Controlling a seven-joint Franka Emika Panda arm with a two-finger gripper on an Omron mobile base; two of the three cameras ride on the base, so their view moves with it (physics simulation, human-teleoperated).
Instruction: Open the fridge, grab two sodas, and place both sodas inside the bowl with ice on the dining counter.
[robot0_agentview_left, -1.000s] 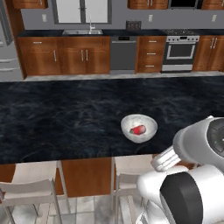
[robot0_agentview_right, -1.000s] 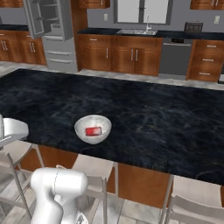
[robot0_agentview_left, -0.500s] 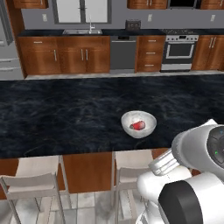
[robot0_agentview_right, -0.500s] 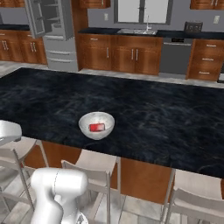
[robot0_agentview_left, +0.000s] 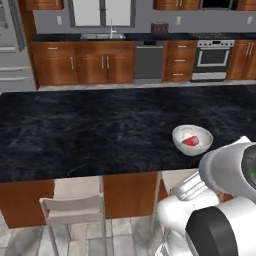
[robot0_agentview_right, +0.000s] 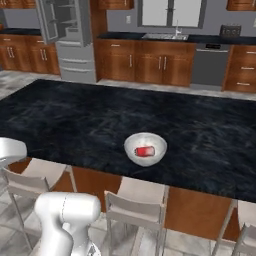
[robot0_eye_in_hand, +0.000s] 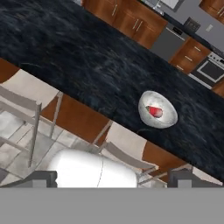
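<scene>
**One soda in the bowl, one left to fetch**

The red soda lies on its side in the bowl, which sits near the stool-side edge of the dining worktop. The hand hangs back over the stools, fingers spread wide and empty.

By my judgement the next move is a drive round to the fridge, whose door stands open, for the purple can.

The fridge shelves are too small to read, so that can cannot be made out. Ice is hard to tell from the white bowl.
</scene>
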